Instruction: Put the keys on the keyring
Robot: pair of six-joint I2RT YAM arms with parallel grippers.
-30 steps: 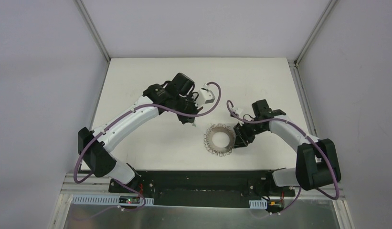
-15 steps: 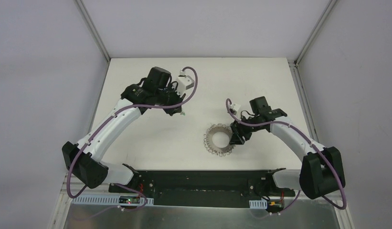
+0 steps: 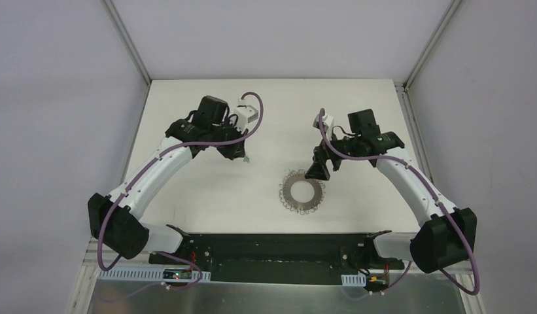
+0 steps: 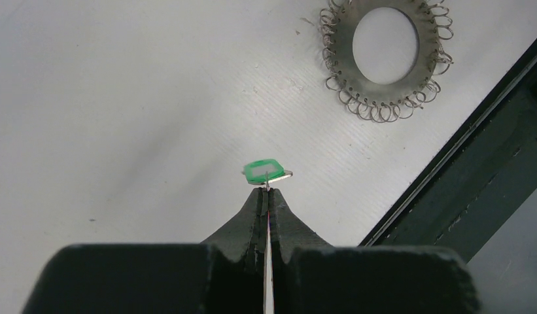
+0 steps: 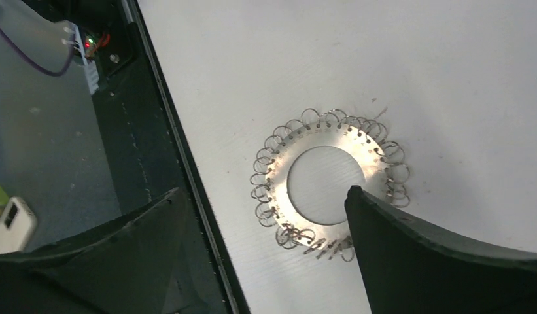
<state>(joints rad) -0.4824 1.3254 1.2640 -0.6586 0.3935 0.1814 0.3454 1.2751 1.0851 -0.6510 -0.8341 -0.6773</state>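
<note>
We start with the tiny silver metal key with a bright green plastic head. It is pinched at the very tips of the left gripper, whose jaws are pressed together on it. The green head shows just past the tips and a sliver of silver pokes out to one side. We cannot tell exactly which part of the key is clamped. The key is held above the white table, well apart from the flat grey metal keyring with a wide central hole and a fringe of small wire loops.

We judge the key to be very light and stiff. It has a smooth head that could twist or slip out of so slight a pinch. A hold across the flat faces of the head would leave the metal end free for threading.

The keyring lies flat on the table, near the black rail along the near edge. We expect the thin plate to be rigid and hard to lift from a flat surface. The wire loops look springy and easy to bend, so we would grip across the plate's edge between loops.

The right gripper hangs over the keyring with its jaws spread wide, holding nothing. In its wrist view the ring shows between the two fingers.
</note>
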